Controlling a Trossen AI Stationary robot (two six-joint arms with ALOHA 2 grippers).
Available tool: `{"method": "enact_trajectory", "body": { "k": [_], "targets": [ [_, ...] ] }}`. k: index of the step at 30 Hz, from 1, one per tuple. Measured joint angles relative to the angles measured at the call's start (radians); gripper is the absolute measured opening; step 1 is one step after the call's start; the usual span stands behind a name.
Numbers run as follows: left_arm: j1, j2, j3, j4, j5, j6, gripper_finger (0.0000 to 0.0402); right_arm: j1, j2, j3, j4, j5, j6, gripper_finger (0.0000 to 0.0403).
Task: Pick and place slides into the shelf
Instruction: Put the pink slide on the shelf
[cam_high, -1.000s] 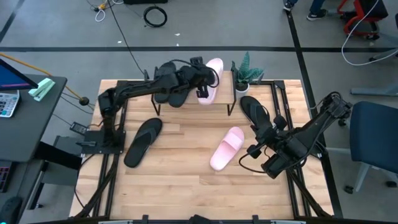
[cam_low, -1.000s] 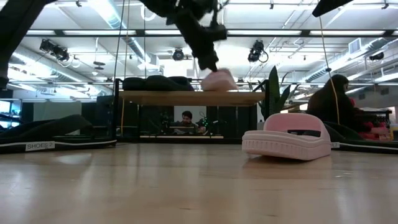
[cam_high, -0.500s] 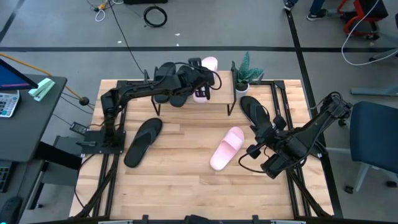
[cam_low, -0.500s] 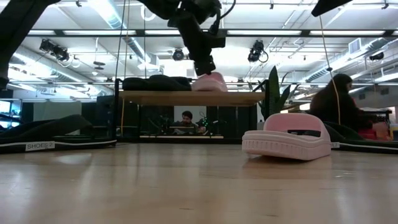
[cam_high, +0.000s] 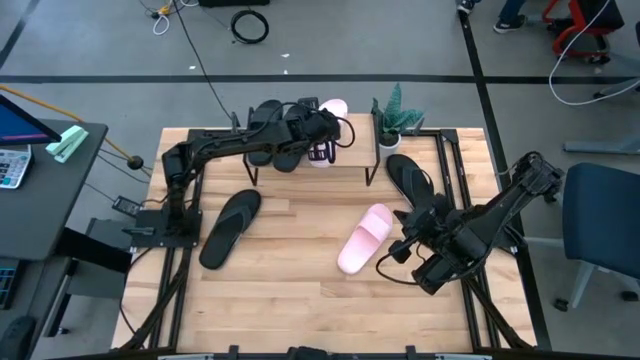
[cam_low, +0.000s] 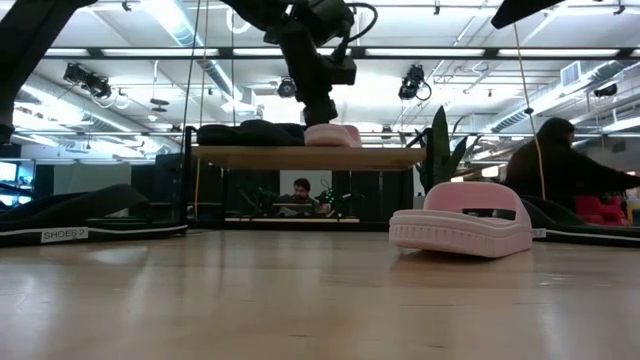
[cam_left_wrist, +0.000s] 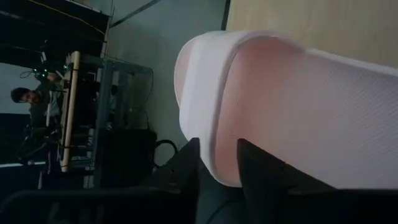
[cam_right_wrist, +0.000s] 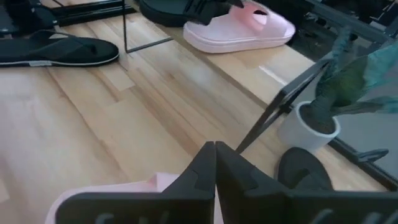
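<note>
- Two pale pink slides show on my feeds: one pink slide (cam_high: 330, 128) lies flat on the shelf (cam_high: 352, 160), just beside the black slides (cam_high: 272, 132); the other pink slide (cam_high: 364, 238) lies on the slatted tabletop (cam_high: 290, 290).
- My left gripper (cam_high: 322, 150) reaches over the shelf, its fingers (cam_left_wrist: 186, 165) opening at the first slide's edge.
- My right gripper (cam_high: 402, 245) hovers high beside the second slide, fingers pressed together and empty.
- One black flip-flop (cam_high: 229, 228) lies left, another flip-flop (cam_high: 410, 176) right.
</note>
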Motion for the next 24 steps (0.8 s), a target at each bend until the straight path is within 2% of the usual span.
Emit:
{"method": "enact_trajectory", "body": {
  "k": [3, 9, 11, 14, 18, 21, 24],
  "targets": [
    [-0.019, -0.004, 0.012, -0.001, -0.031, -0.003, 0.0143, 0.001, 0.033, 0.0, 0.036, -0.052, -0.001, 0.0009],
    [-0.127, -0.005, 0.135, -0.029, -0.245, 0.081, 0.0169, 0.0, 0.132, 0.0, 0.129, -0.128, 0.004, 0.0009],
    [-0.172, -0.005, 0.203, -0.061, -0.269, 0.114, 0.0171, -0.001, 0.16, 0.0, 0.221, -0.187, 0.006, 0.0009],
    [-0.238, -0.006, 0.311, -0.139, -0.274, 0.126, 0.0174, -0.007, 0.2, 0.0, 0.4, -0.286, -0.052, 0.0008],
    [-0.319, -0.007, 0.419, -0.261, -0.272, 0.118, 0.0168, -0.007, 0.23, 0.0, 0.594, -0.324, -0.198, 0.001],
    [-0.362, -0.006, 0.496, -0.34, -0.257, 0.002, 0.0159, -0.02, 0.231, 0.0, 0.664, -0.314, -0.327, 0.0011],
    [-0.375, -0.006, 0.589, -0.524, -0.127, -0.181, 0.0147, -0.046, 0.23, 0.0, 0.67, -0.312, -0.321, 0.0011]
  ]
}}
